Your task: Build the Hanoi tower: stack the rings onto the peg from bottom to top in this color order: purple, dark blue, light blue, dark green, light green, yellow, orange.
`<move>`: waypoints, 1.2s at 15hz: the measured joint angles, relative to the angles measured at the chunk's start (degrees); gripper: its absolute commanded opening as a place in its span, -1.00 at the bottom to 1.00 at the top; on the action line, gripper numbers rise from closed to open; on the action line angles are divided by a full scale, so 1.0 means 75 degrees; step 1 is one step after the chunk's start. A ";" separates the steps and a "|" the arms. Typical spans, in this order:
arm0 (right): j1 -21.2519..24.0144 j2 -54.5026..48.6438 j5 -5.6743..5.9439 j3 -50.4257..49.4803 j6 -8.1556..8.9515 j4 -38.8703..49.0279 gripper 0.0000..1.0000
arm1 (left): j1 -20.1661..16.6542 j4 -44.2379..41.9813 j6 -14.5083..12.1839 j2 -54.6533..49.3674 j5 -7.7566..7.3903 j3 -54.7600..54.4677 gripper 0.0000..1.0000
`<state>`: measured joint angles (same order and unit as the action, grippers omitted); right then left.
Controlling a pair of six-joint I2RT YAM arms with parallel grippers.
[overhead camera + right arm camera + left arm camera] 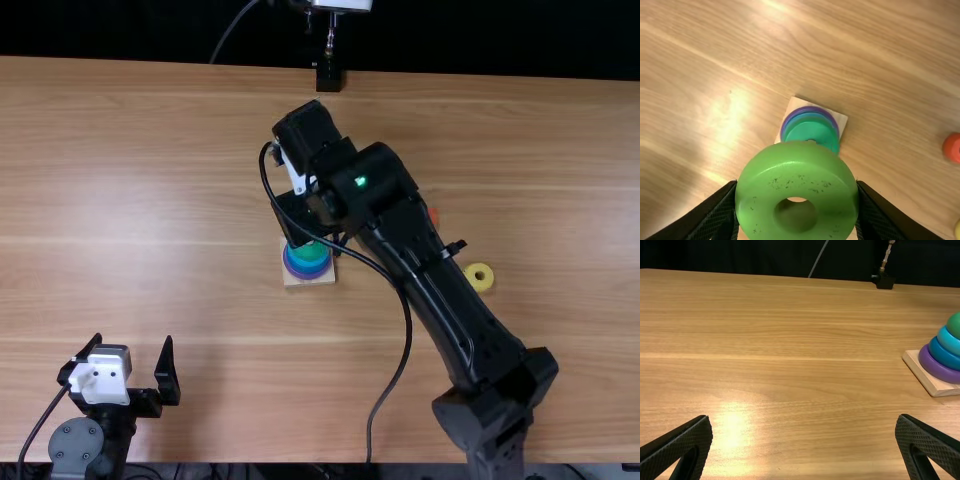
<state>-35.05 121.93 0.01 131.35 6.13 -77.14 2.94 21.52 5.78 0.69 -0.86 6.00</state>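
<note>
- While the left gripper (133, 341) waits at the lower left of the top view, its jaws stand wide with nothing between them; straying inward, it might crowd the other arm.
- Near the centre sits the wooden base (325, 279), bearing the purple ring (308, 274), dark blue ring (943, 354), light blue ring (949, 342) and dark green ring (810, 131); a sideways knock from a low approach could shove it.
- Around the centre too, the right gripper (797, 183) grips the light green ring (796, 162) by its sides, above the stack and seemingly off its axis; released so, the ring could catch on the peg's tip, tilt or roll off.
- Right of centre, the orange ring (433, 215) lies partly behind the right arm (440, 300), which could brush it if lowered.
- Farther right lies the yellow ring (479, 277), probably next.
</note>
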 measured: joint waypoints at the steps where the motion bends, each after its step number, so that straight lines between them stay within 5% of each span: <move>1: -0.0029 0.0000 0.0003 0.0000 -0.0003 0.0000 -1.00 | 0.0000 0.0000 0.0000 0.0000 0.0000 0.0000 1.00; 18: -0.0020 0.0146 0.0003 0.0029 -0.0204 -0.0009 -1.00 | 0.0000 0.0000 0.0003 0.0000 0.0000 0.0003 1.00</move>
<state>-35.20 123.02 0.03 131.57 4.60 -77.21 2.94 21.52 5.80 0.69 -0.86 6.02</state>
